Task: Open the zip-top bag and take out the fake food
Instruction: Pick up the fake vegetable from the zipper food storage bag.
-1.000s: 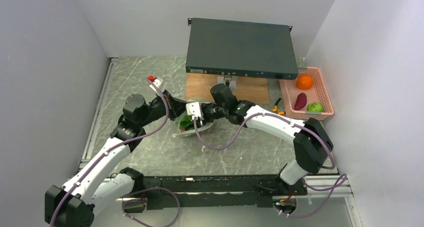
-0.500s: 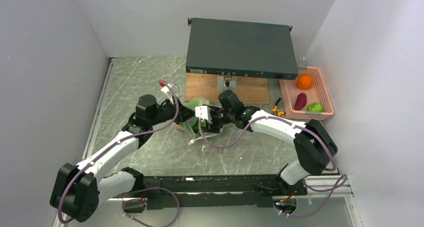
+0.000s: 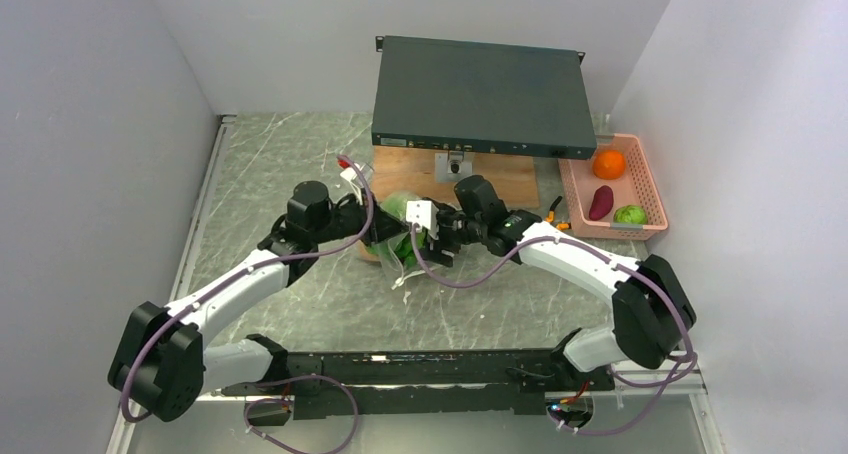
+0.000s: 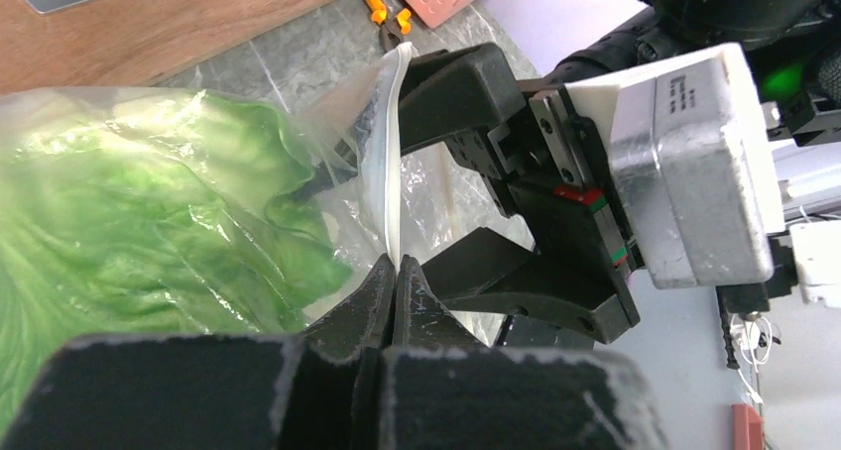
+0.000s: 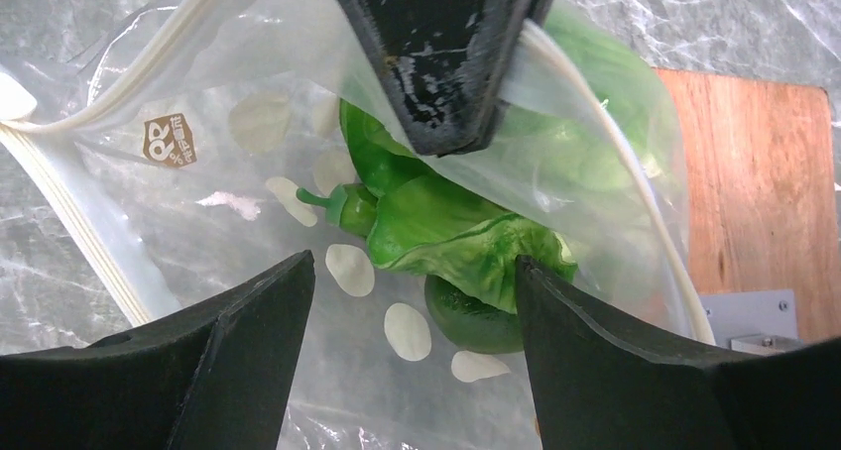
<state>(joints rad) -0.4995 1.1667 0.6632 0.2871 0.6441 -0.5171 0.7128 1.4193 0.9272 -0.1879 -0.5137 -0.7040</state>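
Around the middle of the bench (image 3: 480,304), nearer the arms than anything else on it, the zip-top bag (image 5: 248,172) hangs between the two tools. The left gripper (image 4: 395,272) is fully closed, its fingertips pinching one lip of the bag at the white zip rim (image 4: 390,153). Facing it, the right gripper (image 5: 412,272) stands with its jaws spread wide and has hold of nothing. Whether its upper finger is inside the mouth or only beside it I cannot tell. The leafy lettuce (image 4: 149,222) lies inside the bag, with what looks like another green piece (image 5: 466,321) under it. The mouth gapes part way, so this looks like the emptying step, the zip already parted. The next move probably calls for the right jaws to go in through the mouth and close on the lettuce while the left keeps the lip taut. The floppy film could get caught in that pinch. Just beyond the bag is a wooden board (image 3: 500,184). At the far right corner stands the pink basket (image 3: 575,189), holding an orange ball (image 3: 608,163), a dark purple piece (image 3: 601,202) and a round green piece (image 3: 630,214), with pliers (image 3: 556,214) beside it.
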